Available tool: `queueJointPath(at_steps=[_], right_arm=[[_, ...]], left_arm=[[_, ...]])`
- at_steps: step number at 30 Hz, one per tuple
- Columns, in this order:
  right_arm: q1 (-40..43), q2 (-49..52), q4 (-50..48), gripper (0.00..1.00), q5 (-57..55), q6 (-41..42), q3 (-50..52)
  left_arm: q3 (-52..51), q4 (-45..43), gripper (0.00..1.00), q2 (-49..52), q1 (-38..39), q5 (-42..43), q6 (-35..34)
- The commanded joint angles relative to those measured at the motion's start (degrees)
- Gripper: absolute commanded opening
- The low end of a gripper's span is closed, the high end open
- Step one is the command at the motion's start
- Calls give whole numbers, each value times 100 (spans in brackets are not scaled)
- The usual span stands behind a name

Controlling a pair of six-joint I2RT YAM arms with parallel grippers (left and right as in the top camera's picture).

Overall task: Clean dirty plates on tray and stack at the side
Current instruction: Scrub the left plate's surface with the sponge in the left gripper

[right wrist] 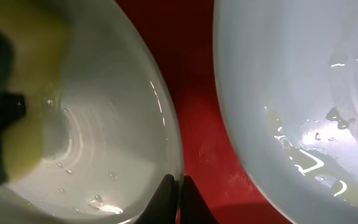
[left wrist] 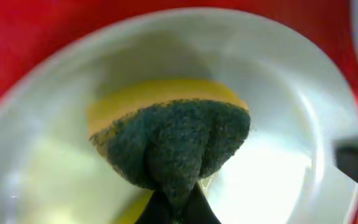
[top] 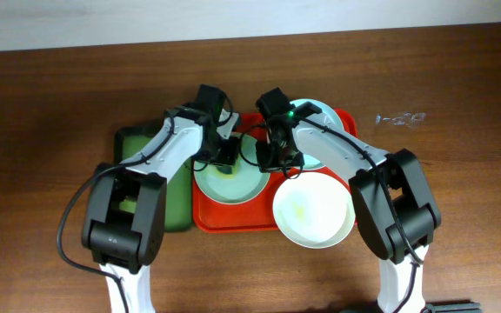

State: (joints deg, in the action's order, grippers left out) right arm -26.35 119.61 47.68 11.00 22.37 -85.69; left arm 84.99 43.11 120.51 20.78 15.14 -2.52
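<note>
The red tray [top: 224, 223] holds three plates. My left gripper [top: 227, 161] is shut on a yellow sponge with a dark green scouring face [left wrist: 173, 143] and presses it into the pale mint plate [top: 233, 187] on the tray's left side. My right gripper [top: 277, 162] is shut on that plate's right rim [right wrist: 174, 168], its jaws [right wrist: 179, 186] pinching the edge. A pale blue plate [top: 324, 117] lies at the tray's back right. A white plate [top: 313, 211] with a yellow smear sits at the front right, overhanging the tray's edge.
A dark green tray [top: 137, 143] lies left of the red tray, partly under my left arm. In the right wrist view another plate [right wrist: 291, 93] with yellow smears lies just right of the held rim, red tray [right wrist: 194, 93] between them. A small clear object [top: 400, 118] lies on the table at back right.
</note>
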Motion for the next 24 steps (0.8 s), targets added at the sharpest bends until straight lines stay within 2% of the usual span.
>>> queueJointPath(at_steps=[1, 4, 6, 10, 11, 13, 14, 15, 18, 19, 20, 24], right_arm=[[-66, -118, -20, 4, -7, -96, 31], [-66, -118, -20, 4, -7, -96, 31], [-66, -118, -15, 4, -2, -199, 31], [-66, -118, -13, 5, 127, -566, 31], [-66, -118, -15, 5, 127, -566, 31], [-66, -118, -15, 5, 129, -566, 31], [-66, -118, -13, 6, 129, -568, 31], [-66, -118, -13, 8, 136, -599, 31], [-66, -118, -17, 15, 251, -761, 31], [-66, -118, -17, 16, 251, -763, 31], [-66, -118, -17, 18, 251, -767, 31], [-66, -118, -17, 17, 251, -866, 31]], left_arm=[[494, 313, 0, -188, -116, -48, 190], [415, 302, 0, -245, -94, -509, 188], [66, 59, 0, -245, 11, -1106, 17], [-621, -595, 0, -234, 24, -1180, -267], [-752, -623, 0, -234, 24, -918, -280], [-848, -529, 0, -234, 24, 557, 42], [-839, -487, 0, -236, 22, 970, 98], [-750, -380, 0, -267, 13, 1019, 94], [-39, 203, 0, -619, -146, -214, 83], [59, 306, 0, -758, -146, -879, -20], [57, 330, 0, -772, -142, -1187, -133], [-334, 9, 0, -546, -133, -1283, -136]])
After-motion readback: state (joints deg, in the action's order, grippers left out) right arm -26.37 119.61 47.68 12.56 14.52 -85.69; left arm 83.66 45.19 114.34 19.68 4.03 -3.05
